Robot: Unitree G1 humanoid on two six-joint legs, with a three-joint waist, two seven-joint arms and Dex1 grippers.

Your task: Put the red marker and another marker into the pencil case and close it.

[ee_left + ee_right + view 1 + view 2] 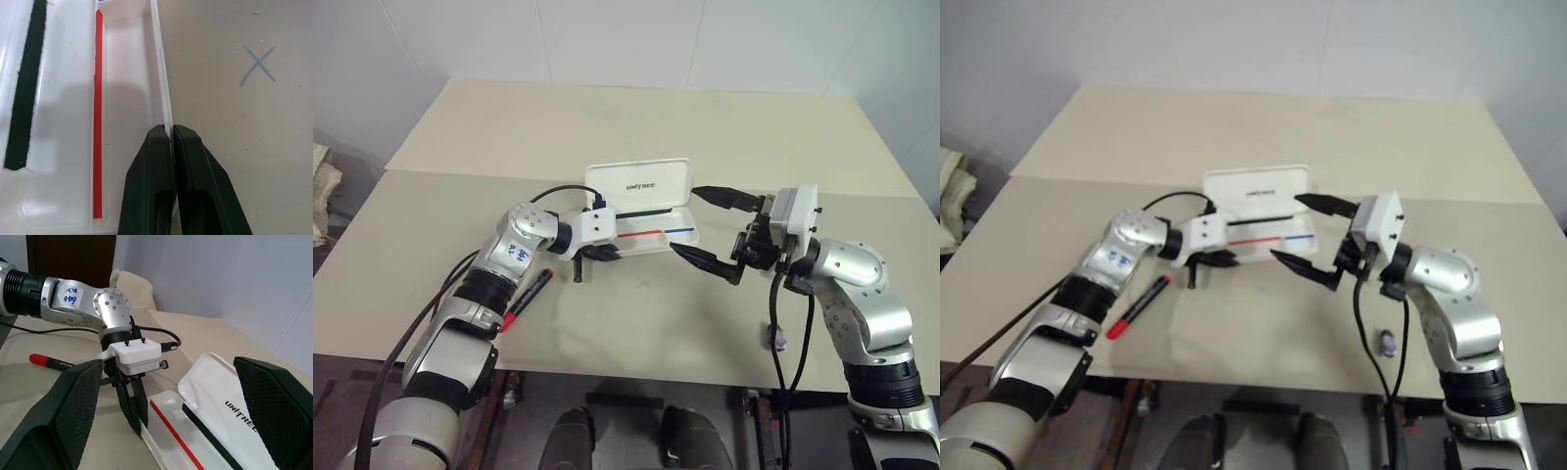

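Left eye view: the pencil case (641,206) lies open mid-worktop (607,127), lid up toward the far edge; its tray looks empty. One red marker (530,297) lies toward the near left corner. The right gripper (705,227) hovers beside the case, fingers spread wide, holding nothing.

Right eye view: one small dark object (1388,342) sits by the near edge; pale walls behind.

Left wrist view: the left gripper (172,134) has its fingers pinched shut on the tray's near wall; a pencilled X (257,65) marks the beige surface.

Right wrist view: the red marker lies in front of the left arm.
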